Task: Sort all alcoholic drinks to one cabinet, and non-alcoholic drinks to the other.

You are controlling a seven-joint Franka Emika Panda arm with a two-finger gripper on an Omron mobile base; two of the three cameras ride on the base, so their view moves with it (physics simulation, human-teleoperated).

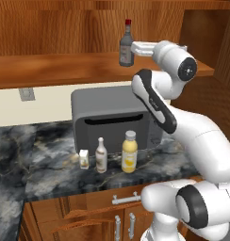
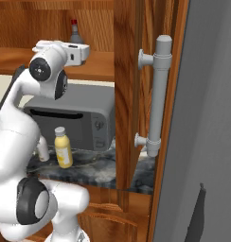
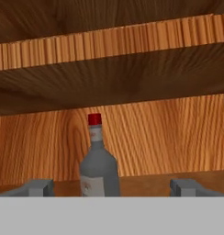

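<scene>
Glass is the stuff of the tall dark grey bottle (image 3: 99, 165) with its red cap and pale label, so I judge it stiff, smooth and fairly heavy for its size, apt to slip or topple and to break if it falls; the broad body below the shoulder looks the safest place to hold, not the narrow neck. It stands upright on the long shelf board of the reddish-brown wall cabinet (image 1: 55, 68), and the gripper (image 3: 111, 187) sits just in front of it with fingers spread wide, one either side, holding nothing. Below, on the dark marbled counter (image 1: 51, 169) before a grey microwave (image 1: 112, 117), wait the slim white bottle (image 1: 101, 155), the yellow juice bottle (image 1: 129, 153) and the small cream carton (image 1: 84, 159), close together.
</scene>
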